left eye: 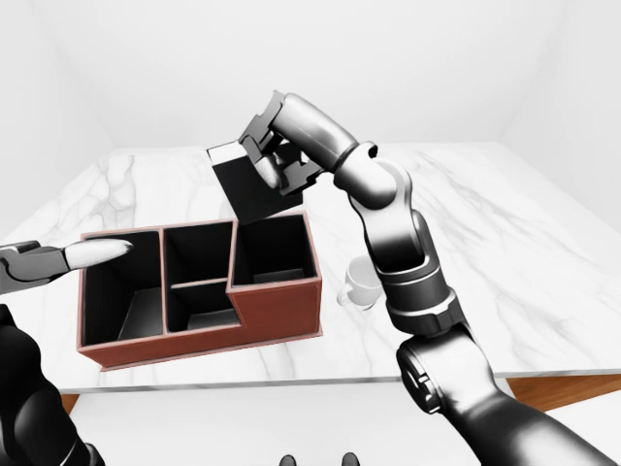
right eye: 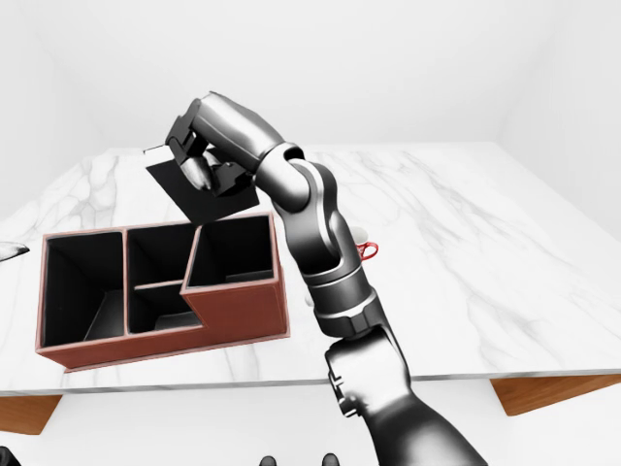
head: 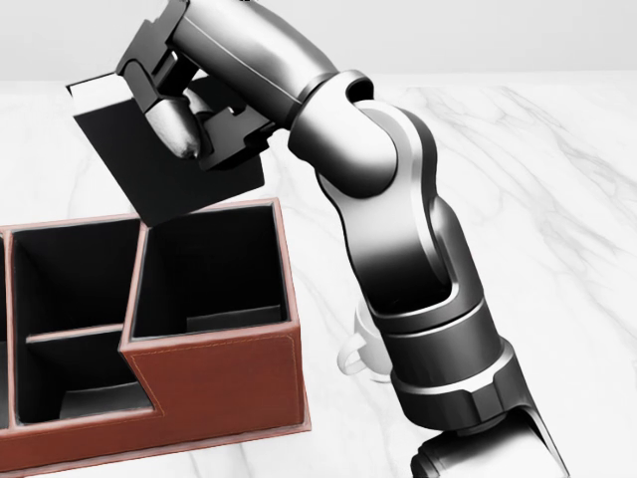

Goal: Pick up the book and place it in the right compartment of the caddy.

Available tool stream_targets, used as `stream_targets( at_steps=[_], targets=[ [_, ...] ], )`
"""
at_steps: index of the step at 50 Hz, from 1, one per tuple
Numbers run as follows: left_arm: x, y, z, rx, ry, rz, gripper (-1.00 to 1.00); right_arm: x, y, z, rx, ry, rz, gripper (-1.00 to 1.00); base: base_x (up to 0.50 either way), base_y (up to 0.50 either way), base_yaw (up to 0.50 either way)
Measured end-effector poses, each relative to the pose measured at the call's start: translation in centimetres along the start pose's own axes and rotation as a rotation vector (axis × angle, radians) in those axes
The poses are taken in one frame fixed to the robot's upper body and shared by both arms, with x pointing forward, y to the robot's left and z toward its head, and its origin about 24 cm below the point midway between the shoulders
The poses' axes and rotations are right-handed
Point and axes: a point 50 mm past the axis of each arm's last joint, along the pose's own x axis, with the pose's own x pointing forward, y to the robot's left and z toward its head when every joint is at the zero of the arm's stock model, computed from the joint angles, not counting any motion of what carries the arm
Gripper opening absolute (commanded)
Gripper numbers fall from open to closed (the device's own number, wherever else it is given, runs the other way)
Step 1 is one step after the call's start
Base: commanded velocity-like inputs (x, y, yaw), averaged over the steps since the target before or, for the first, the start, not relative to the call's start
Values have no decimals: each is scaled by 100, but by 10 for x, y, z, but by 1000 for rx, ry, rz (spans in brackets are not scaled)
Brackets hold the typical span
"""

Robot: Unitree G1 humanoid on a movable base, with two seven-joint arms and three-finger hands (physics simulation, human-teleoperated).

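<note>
Book, a thin flat black one (head: 149,164), sits clenched in my right hand (head: 194,124), tilted with its lower corner just above the red-brown leather caddy's (head: 219,383) right compartment (head: 214,274), upper left of the head view.

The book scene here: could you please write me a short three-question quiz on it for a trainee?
1. True or false: the book already rests inside the caddy.
2. Which hand holds the book? A) left hand B) right hand C) neither
3. Fill in: the book hangs tilted above the caddy's ____ compartment.

Key: 1 false: it is held in the air above the caddy. 2 B. 3 right.
</note>
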Motion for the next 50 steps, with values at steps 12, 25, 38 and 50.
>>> stream_targets(
  at_steps=[12, 25, 38, 50],
  targets=[
    [0, 0, 0, 0, -2, 0, 100, -5, -4, -17, 42, 42, -35, -100, 0, 0, 0],
    [1, 0, 1, 1, -4, 1, 100, -7, -2, -24, 74, 51, -54, -100, 0, 0, 0],
    [1, 1, 1, 1, -6, 2, 100, -9, 2, -24, 150, 26, -77, -100, 0, 0, 0],
    [3, 2, 3, -3, -17, 4, 100, -11, 5, -26, 180, 21, -88, -100, 0, 0, 0]
  ],
)
